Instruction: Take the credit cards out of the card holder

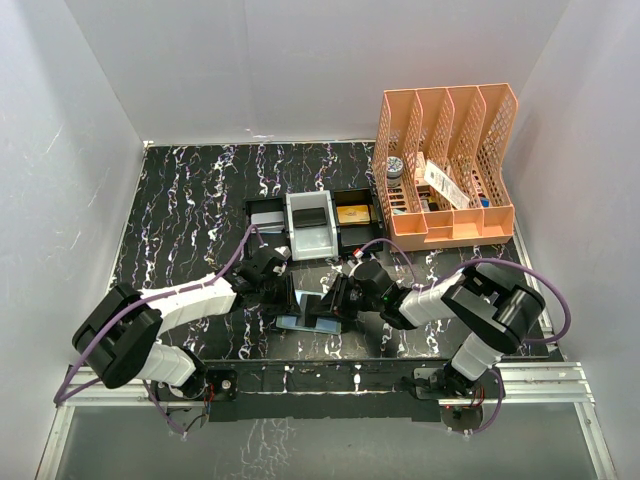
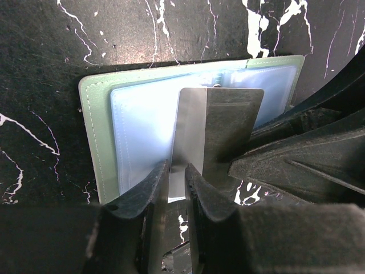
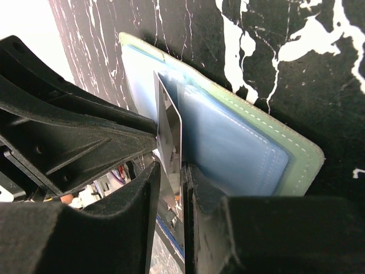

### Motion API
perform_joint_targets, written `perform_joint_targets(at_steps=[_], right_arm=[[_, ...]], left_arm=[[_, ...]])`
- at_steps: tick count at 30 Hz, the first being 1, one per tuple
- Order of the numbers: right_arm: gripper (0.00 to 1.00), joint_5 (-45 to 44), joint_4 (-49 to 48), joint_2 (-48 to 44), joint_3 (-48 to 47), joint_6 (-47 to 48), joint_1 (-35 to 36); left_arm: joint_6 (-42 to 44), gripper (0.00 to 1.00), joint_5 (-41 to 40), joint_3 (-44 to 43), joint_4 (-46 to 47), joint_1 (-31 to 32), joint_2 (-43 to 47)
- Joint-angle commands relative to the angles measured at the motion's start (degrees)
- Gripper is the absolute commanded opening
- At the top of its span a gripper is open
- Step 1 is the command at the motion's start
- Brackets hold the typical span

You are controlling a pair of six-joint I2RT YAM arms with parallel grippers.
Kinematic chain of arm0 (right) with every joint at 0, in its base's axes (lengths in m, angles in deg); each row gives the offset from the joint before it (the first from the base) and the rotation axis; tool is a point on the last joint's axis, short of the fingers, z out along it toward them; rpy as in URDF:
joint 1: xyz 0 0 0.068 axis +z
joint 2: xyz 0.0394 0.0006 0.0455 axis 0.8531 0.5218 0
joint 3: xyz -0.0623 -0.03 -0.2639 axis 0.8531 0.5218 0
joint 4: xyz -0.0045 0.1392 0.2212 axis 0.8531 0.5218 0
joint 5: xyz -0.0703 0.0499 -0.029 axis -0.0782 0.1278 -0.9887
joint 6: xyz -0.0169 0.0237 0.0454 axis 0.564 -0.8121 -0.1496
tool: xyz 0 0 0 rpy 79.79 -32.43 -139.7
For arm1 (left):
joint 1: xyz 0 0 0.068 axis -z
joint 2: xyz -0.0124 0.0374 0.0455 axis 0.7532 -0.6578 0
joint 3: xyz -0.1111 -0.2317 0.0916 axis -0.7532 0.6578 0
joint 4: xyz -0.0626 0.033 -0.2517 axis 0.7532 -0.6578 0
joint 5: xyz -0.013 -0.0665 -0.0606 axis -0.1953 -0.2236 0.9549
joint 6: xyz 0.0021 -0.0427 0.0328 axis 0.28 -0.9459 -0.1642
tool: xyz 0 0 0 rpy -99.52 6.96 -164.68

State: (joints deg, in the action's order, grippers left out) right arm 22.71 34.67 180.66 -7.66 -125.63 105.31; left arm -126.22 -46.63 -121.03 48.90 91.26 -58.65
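The top view shows it only as a dark strip, but my wrist views show a thin, glossy grey credit card (image 2: pixel 228 125) standing from the soft stitched card holder (image 2: pixel 97 142), open on the marbled surface (image 2: pixel 45 57), between the narrow jaws of my left tool (image 2: pixel 177 168) and my right tool (image 3: pixel 171 168), grip unclear.

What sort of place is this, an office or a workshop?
Probably a robot test booth: plain white walls box in a black marbled table, and two robot arms are bolted to a metal rail at its near edge.
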Motion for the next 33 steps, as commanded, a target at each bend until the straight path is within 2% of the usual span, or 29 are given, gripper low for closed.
perform_joint_targets(at_steps=[1,7,21,28,33], right_arm=[[0.19,-2.71,-3.43,-0.36,-1.54,-0.87,-0.18],[0.12,-5.01,-5.73,0.06,-0.78,-3.0,-0.05],[0.12,-6.67,-3.45,0.54,-1.47,-1.28,1.14],[0.17,-6.28,-3.01,3.44,-4.23,-0.85,3.3],[0.07,-9.1,-4.54,2.67,-1.84,-2.59,3.51]], left_arm=[[1.38,0.18,-4.46,1.79,-4.56,0.06,-0.34],[1.28,0.17,-4.5,1.92,-4.32,0.06,0.24],[0.56,0.14,-5.75,1.41,-4.54,0.06,1.57],[-0.3,0.13,-5.87,2.38,-2.32,0.07,3.94],[-0.18,0.13,-5.61,2.97,-2.75,0.04,4.75]])
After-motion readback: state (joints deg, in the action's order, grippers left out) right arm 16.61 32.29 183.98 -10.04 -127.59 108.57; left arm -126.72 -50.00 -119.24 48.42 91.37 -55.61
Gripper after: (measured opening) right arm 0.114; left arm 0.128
